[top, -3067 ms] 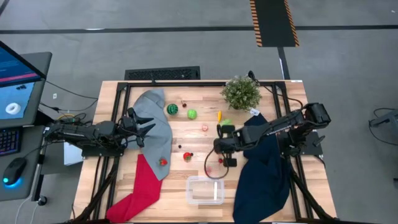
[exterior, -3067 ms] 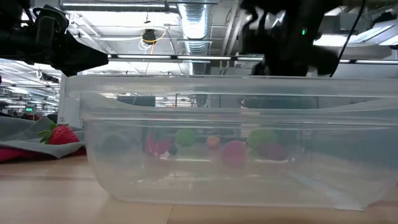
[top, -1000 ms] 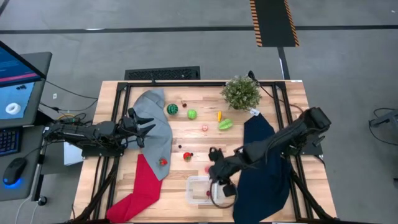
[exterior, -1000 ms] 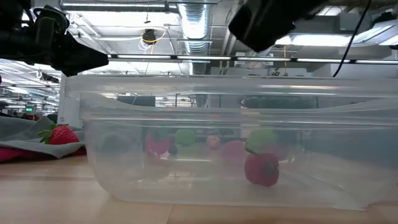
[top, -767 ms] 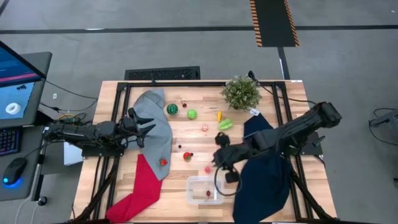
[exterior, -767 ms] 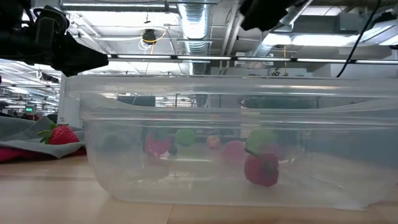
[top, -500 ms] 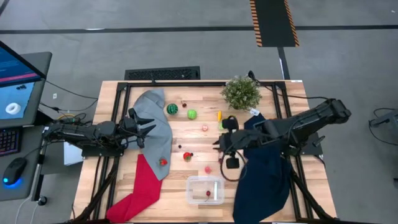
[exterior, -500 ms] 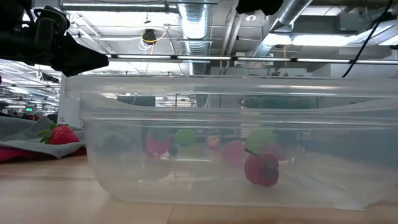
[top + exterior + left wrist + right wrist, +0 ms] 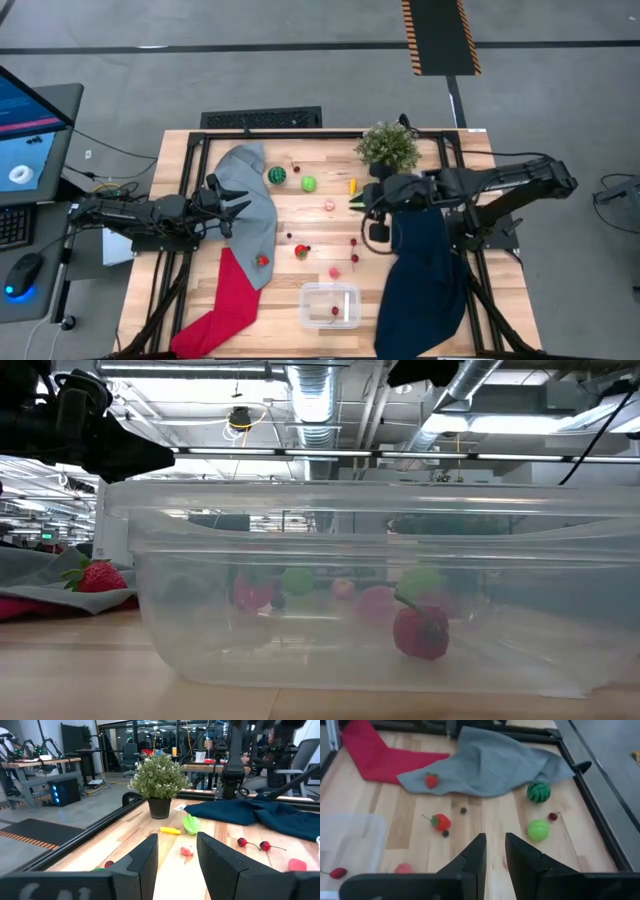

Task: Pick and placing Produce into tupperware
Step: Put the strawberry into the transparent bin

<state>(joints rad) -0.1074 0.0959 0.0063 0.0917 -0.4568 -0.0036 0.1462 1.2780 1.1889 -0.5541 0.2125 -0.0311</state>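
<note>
R gripper [image 9: 357, 205] up over the middle of the table, jaws parted by a narrow slot, nothing between them, touching nothing. Thru its own cam the gap looks down on bare wood: green ball [image 9: 537, 829] and striped melon [image 9: 538, 791] off to one side of the fingers, red pepper-like piece w/ green stem [image 9: 440, 821] on the other side, strawberry [image 9: 431, 780] further out on the grey cloth [image 9: 485, 762].

L gripper [image 9: 238, 207] parked at the L edge over the grey cloth, jaws a small way apart, empty. Ahead of its fingers: potted plant [image 9: 158, 781], yellow piece [image 9: 170, 830] lying flat, long axis crosswise to the jaw gap, green leafy piece [image 9: 190, 824] just beside it, pink bit [image 9: 186, 851] closer in, cherries [image 9: 252, 844] near the navy cloth [image 9: 260, 815].

Tupperware [image 9: 329, 304] sits at the near table edge, well apart from both grippers, long axis running L–R. One red piece [image 9: 421, 632] inside, resting on the floor of the tub, dark stem pointing up and away from the R arm's side. Pink piece [image 9: 335, 271] on the wood just beyond the tub rim.
</note>
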